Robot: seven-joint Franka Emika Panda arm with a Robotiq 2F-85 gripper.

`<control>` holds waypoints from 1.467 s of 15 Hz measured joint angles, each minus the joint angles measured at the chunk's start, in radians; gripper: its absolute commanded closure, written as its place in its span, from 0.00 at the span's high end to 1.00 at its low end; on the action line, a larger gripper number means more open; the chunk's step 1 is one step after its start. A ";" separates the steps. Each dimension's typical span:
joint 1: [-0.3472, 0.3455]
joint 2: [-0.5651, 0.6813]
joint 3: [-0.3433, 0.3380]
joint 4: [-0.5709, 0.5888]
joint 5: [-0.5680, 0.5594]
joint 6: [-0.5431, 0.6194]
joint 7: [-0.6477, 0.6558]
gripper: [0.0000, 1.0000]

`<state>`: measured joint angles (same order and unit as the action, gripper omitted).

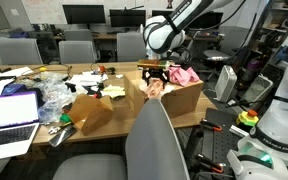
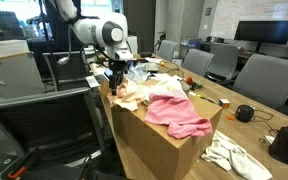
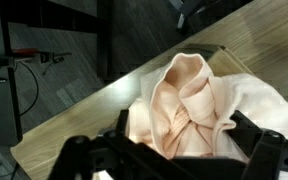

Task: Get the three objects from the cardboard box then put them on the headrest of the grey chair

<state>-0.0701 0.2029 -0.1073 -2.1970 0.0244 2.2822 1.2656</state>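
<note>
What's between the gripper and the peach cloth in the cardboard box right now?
Nothing. In the wrist view the peach cloth shows uncovered straight ahead of the open gripper, with no other thing in the gap.

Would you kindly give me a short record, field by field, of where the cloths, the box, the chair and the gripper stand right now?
gripper: open, poised over the peach cloth, jaws either side of it in the wrist view
peach cloth: bunched at one end of the cardboard box
pink cloth: in the same box, beside the peach one
third cloth: on the table beside the box
headrest of the grey chair: no cloth on it
held: nothing
</note>
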 measured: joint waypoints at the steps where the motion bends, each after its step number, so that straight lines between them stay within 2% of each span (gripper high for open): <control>1: 0.000 0.008 -0.002 0.000 0.000 0.001 0.005 1.00; 7: 0.000 0.019 -0.018 0.003 -0.002 0.001 0.056 1.00; 8: 0.000 0.019 -0.019 0.004 -0.002 0.001 0.062 0.83; 9: 0.000 0.019 -0.019 0.005 -0.002 0.001 0.067 0.74; 18: 0.004 0.019 -0.019 0.008 -0.009 0.001 0.082 0.05; 20: 0.006 0.018 -0.019 0.008 -0.009 0.000 0.085 0.00; 22: 0.007 0.014 -0.019 0.009 -0.009 0.000 0.085 0.01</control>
<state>-0.0628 0.2170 -0.1263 -2.1884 0.0154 2.2822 1.3510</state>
